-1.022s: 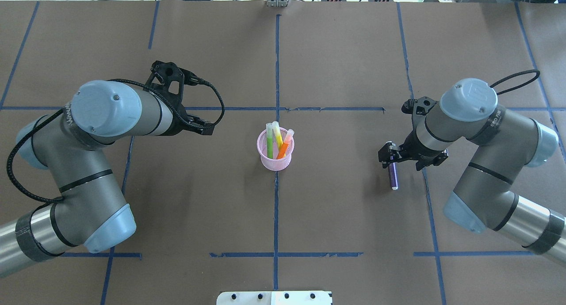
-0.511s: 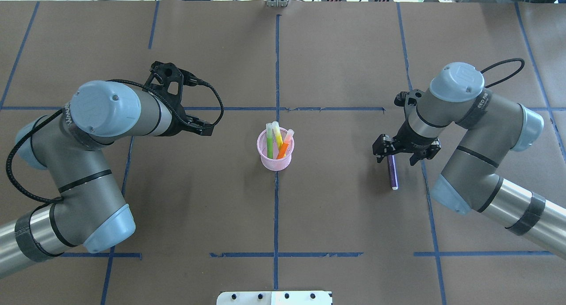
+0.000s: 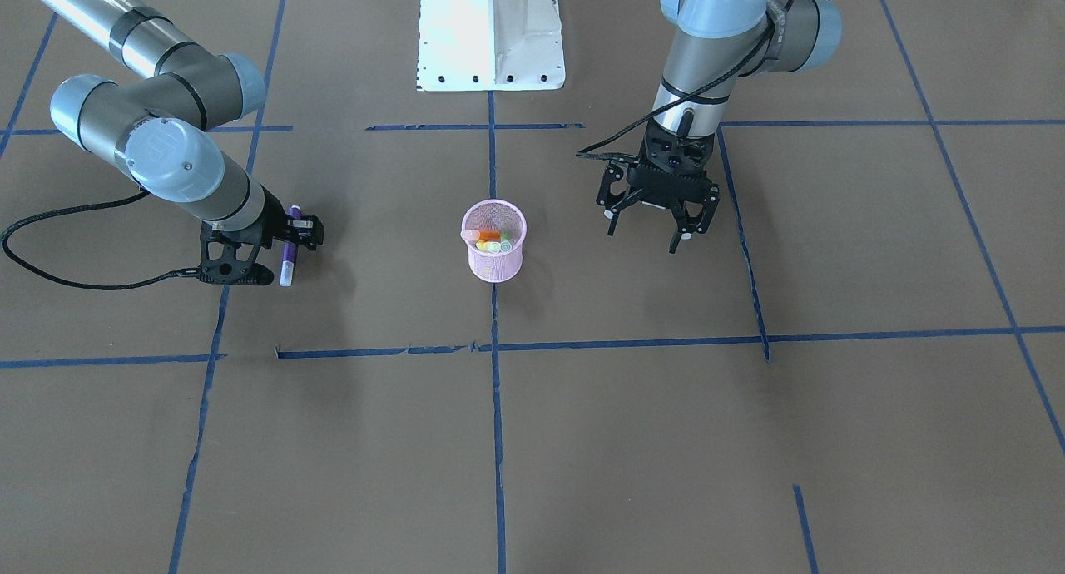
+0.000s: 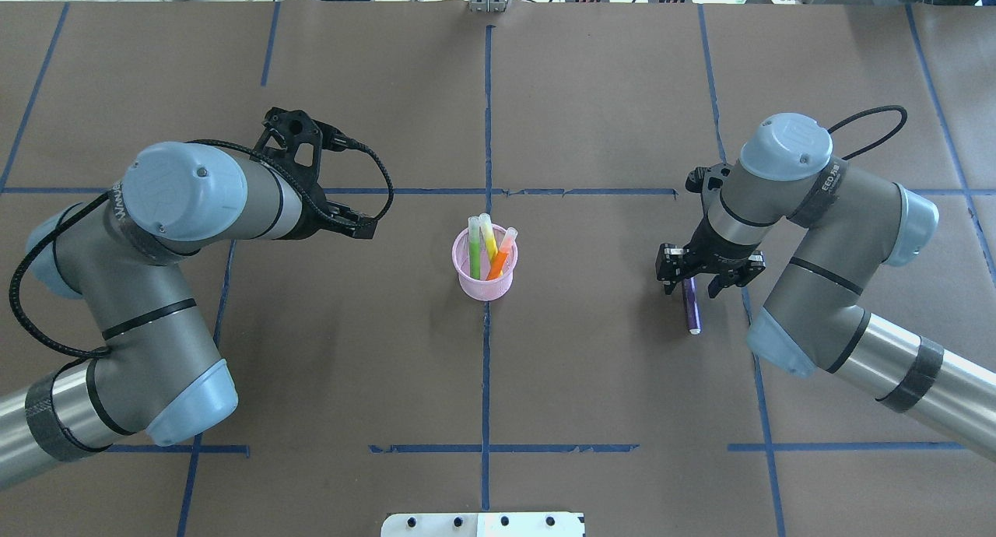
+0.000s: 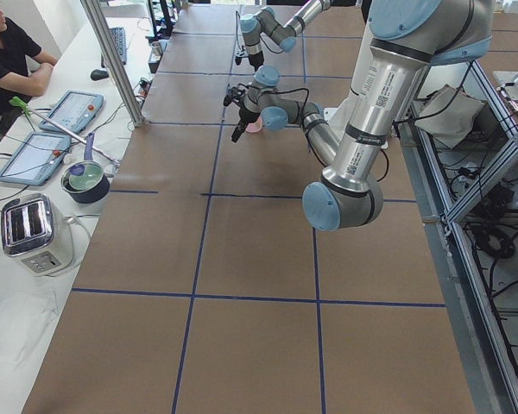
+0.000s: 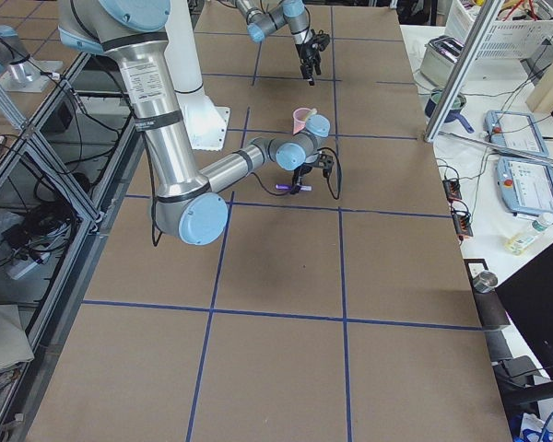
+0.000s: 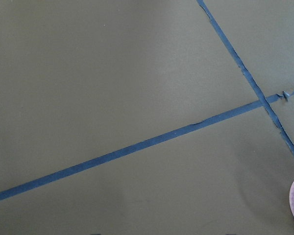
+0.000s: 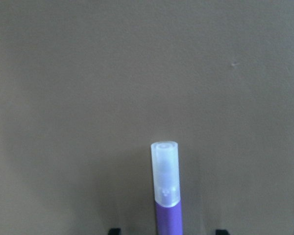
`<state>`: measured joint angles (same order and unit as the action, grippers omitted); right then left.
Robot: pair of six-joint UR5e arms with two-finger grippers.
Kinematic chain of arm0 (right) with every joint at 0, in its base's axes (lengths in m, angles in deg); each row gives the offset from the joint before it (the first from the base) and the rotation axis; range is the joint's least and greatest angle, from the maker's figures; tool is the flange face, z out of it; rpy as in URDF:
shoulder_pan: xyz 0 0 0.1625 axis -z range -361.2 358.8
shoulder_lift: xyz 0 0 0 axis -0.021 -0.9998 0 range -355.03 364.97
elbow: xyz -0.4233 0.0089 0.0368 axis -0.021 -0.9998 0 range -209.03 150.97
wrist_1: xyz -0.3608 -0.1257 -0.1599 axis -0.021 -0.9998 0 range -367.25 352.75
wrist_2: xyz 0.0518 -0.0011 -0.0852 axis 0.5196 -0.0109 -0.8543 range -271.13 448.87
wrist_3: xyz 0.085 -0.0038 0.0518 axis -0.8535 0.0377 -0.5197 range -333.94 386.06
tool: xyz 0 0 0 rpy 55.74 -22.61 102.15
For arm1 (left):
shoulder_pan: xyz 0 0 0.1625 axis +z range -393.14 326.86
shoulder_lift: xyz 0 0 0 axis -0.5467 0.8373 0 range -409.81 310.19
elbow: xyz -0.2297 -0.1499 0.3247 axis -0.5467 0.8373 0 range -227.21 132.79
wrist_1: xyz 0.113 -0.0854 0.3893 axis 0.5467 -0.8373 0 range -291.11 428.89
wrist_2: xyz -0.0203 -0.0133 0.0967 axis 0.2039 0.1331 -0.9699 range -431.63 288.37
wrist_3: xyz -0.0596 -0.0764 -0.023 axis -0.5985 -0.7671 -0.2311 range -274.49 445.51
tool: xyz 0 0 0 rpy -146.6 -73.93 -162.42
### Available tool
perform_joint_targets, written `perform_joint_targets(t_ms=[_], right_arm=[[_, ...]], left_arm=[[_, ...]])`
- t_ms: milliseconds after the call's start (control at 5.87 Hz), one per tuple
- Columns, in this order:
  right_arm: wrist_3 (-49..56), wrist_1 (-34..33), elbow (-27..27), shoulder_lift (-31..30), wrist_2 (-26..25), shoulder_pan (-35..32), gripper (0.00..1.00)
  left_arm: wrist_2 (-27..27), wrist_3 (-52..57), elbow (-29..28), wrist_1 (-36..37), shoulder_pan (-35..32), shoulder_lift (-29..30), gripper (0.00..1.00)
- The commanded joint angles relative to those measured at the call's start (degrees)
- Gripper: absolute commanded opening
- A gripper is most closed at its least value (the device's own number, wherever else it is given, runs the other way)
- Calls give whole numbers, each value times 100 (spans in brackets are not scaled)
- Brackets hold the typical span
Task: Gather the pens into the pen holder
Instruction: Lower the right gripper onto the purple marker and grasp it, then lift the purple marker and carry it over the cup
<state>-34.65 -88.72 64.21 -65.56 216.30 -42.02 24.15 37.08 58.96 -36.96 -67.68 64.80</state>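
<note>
Closest to me on the operators' side, the brown paper-covered surface [image 3: 666, 441] is crossed by blue tape lines [image 3: 496, 424] that mark out a grid. Further in, near the middle and right beside a tape crossing, the pen holder [image 3: 494, 254] stands upright: a small pink wire-mesh cup with a solid rim. Three pens stand inside it, leaning on the rim with their pale ends up: a green pen [image 4: 475, 257], a yellow pen [image 4: 490, 241] and an orange pen [image 4: 502, 255]. About level with the cup, on the robot's right and well apart from it, a purple pen [image 4: 691, 311] lies flat on the paper. The right end effector [image 4: 689, 289] is down over one end of that pen. Its two dark fingers are spread to either side of the purple barrel. The right wrist view shows a gap on both sides, so the fingers are apart and not gripping, and the pen's frosted pale cap reaches out beyond the fingertips. On the other side of the cup, the left end effector [image 3: 645, 237] points down at a slant with its fingers wide apart and nothing between them. Its wrist view shows only paper, tape lines and a sliver of the pink cup at the lower right edge. Farthest from me, a white base plate [image 3: 491, 33] sits at the back edge between the two arms.
</note>
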Motion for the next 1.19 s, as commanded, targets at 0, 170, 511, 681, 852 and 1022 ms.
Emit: perform_joint_targets(t_ms=[0,170,511,681,852,1022], right_arm=[[-3,-1,-17,3,-8,-40,41],[-3,-1,-34,12,-121,-23,27],[-55,-88,1,125,-139,-66,0],[-73,-515,332,527,-166,-311,0],[-273,-911,1240,653,-984,-191,0],[-762,-932,1945,689,-2419,445,0]], left_arm=[[-7,-26,1,-14,0,0,89],[-7,-35,1,-23,0,0,89],[-7,-52,79,-23,0,-44,89],[-7,-53,123,-23,0,-44,90],[-7,-53,246,-23,-9,-53,90],[2,-26,421,-23,0,-227,90]])
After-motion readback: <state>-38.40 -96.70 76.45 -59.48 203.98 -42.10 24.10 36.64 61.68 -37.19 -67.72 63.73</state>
